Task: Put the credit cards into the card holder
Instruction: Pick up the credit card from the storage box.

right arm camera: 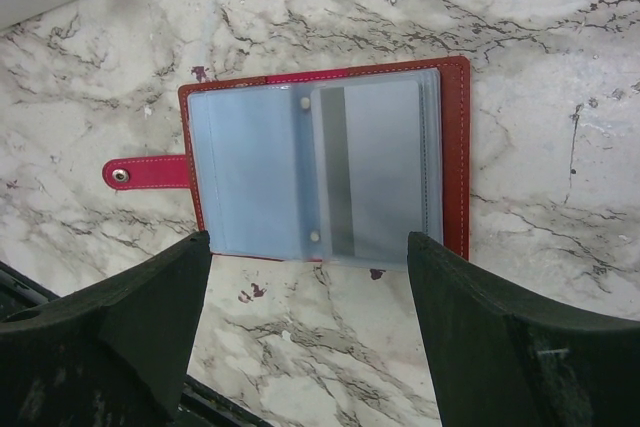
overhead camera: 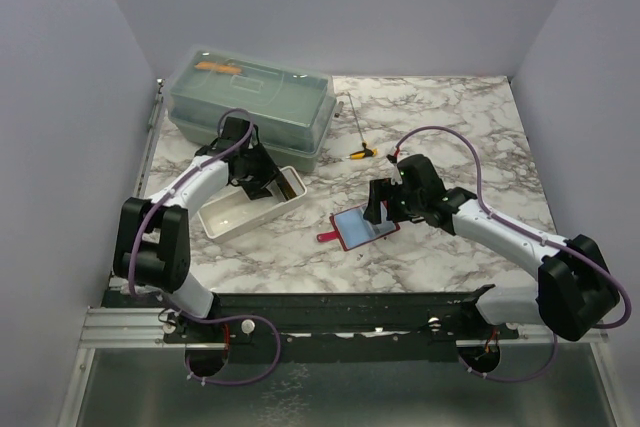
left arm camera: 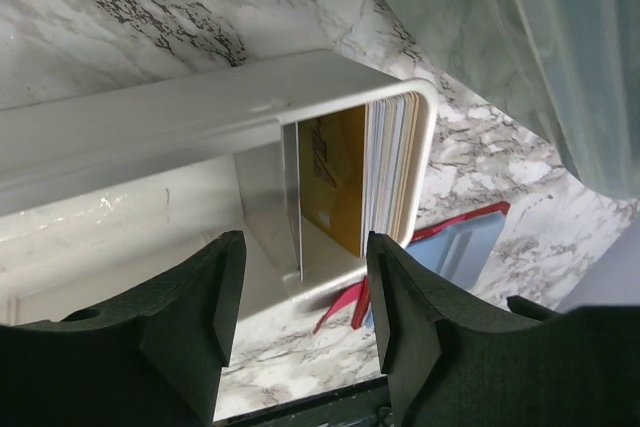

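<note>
The cards (left arm camera: 385,172) are stood on edge in a tight stack at the end of the tray (left arm camera: 150,122), pressed against its end wall, so that only their top edges are offered for a pinch from above. The left gripper (left arm camera: 300,277) is held directly over that end of the tray, jaws part open with nothing between them and the stack lined up just ahead of the gap. This is judged to be the approach for lifting a card out. The holder (right arm camera: 455,162) is laid open and flat on the table (overhead camera: 450,117), near the tray's card end, with its clear sleeves turned up so that a card can be slid in and its strap (right arm camera: 140,172) unfastened to one side. A card-like shape with a dark stripe is seen through one sleeve, so the task is judged partly done, though this cannot be told for sure. The right gripper (right arm camera: 310,277) is held above the holder, on the side away from the tray, jaws spread and empty, probably placed to steady the holder or to receive a card
</note>
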